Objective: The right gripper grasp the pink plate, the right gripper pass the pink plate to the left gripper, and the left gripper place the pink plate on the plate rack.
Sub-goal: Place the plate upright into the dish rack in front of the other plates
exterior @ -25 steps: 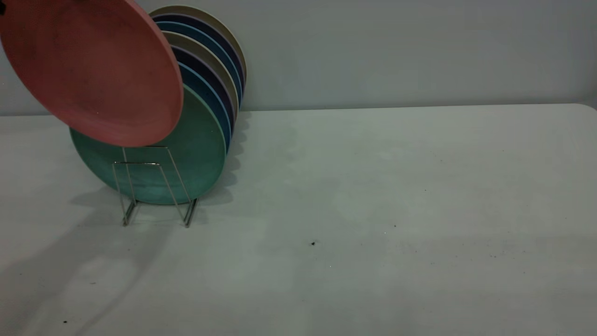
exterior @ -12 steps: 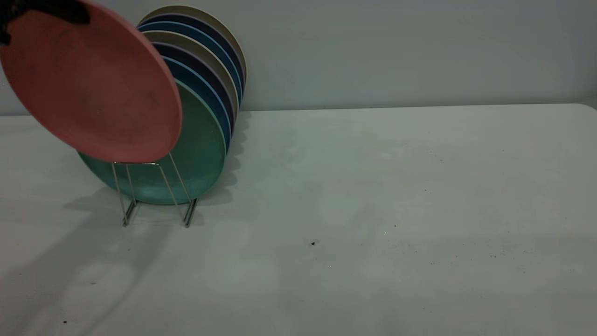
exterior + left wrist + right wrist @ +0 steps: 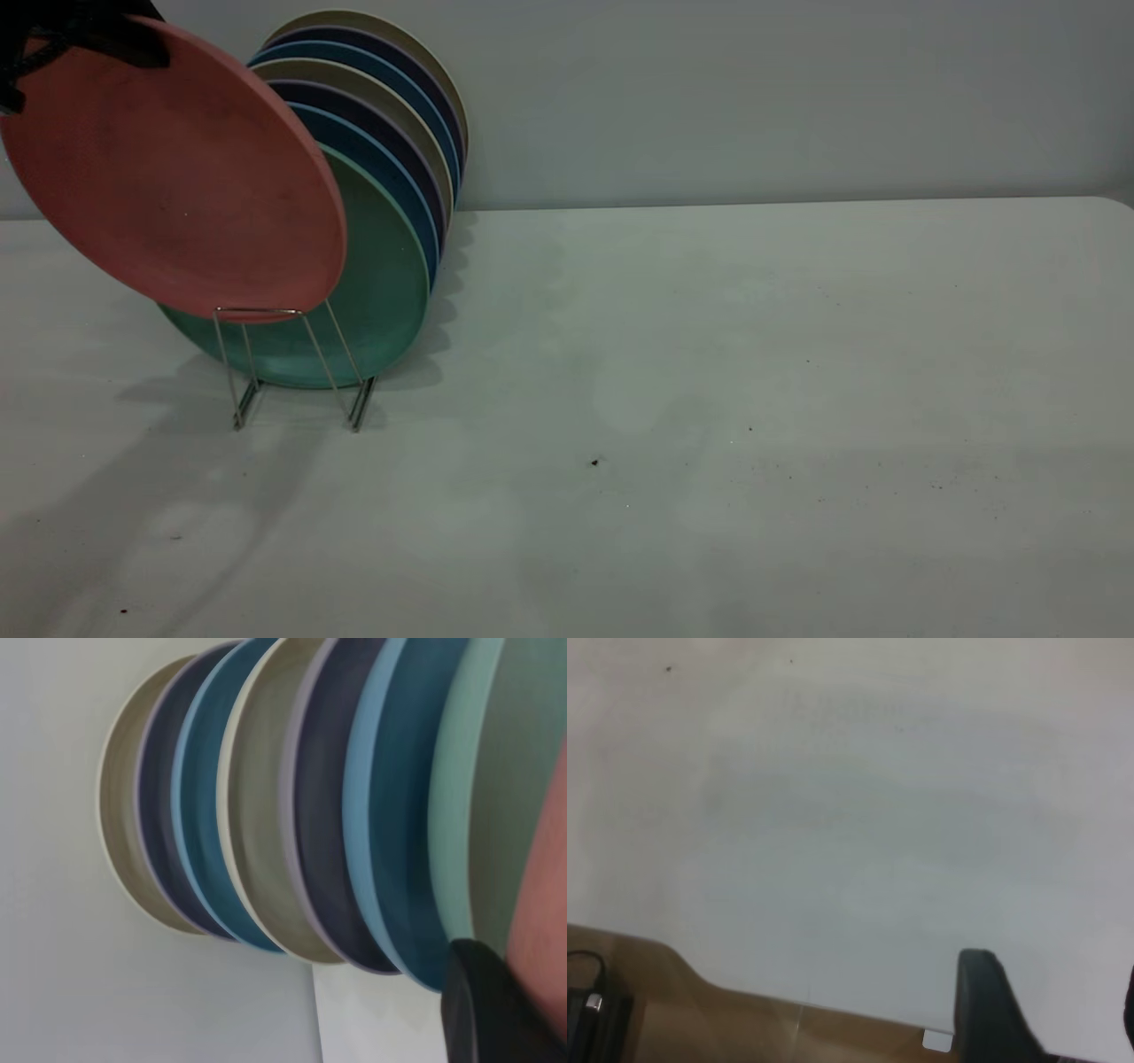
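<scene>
Left gripper [image 3: 75,35]: top-left of the exterior view, clenched on the upper rim of the pink plate [image 3: 177,177]; a dark fingertip [image 3: 492,1010] shows against the pink in the left wrist view.
Pink plate: in the air, tilted, lower edge just above the front loop of the plate rack [image 3: 297,368], overlapping the teal-green plate [image 3: 381,292] behind it.
Rack: wire loops; front slot looks free, other plates [image 3: 390,97] stacked upright behind the teal one.
Step, my read: handover done, placing underway.
How to do it well: bring plate nearer upright, line lower rim w/ the gap in front of the teal plate, lower slowly, let go only once rim sits betw. wires.
Table [image 3: 753,399]: nothing else on it but specks.
Right gripper [image 3: 1045,1019]: well off over table edge, fingers apart, holding nothing, idle.
</scene>
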Motion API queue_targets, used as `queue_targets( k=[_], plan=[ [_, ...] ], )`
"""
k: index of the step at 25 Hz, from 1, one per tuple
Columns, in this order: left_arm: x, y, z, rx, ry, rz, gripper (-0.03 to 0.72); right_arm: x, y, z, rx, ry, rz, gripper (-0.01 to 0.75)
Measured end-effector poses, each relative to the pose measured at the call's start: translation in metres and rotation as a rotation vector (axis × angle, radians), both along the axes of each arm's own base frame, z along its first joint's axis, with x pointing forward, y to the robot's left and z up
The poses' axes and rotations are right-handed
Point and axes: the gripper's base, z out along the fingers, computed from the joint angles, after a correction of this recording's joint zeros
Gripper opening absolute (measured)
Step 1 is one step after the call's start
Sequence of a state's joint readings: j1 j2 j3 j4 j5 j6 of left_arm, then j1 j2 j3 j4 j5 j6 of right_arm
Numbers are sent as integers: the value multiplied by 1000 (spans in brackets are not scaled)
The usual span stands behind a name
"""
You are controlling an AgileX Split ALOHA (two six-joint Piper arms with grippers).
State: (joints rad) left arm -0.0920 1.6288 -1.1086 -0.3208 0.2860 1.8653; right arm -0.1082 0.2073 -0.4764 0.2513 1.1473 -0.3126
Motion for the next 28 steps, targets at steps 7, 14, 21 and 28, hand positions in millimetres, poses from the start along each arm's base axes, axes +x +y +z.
queue_targets(
  k=[7, 14, 21, 28],
  plan=[
    [0, 0, 0, -2, 7, -1, 58, 0, 0, 0, 0, -1, 0, 390],
    [4, -1, -13, -1, 39, 1, 63, 0, 0, 0, 0, -1, 0, 390],
    [11, -1, -32, 5, 84, 3, 66, 0, 0, 0, 0, -1, 0, 390],
    [14, -4, -41, -57, 111, 42, 150, 0, 0, -1, 0, 2, 0, 390]
  ],
)
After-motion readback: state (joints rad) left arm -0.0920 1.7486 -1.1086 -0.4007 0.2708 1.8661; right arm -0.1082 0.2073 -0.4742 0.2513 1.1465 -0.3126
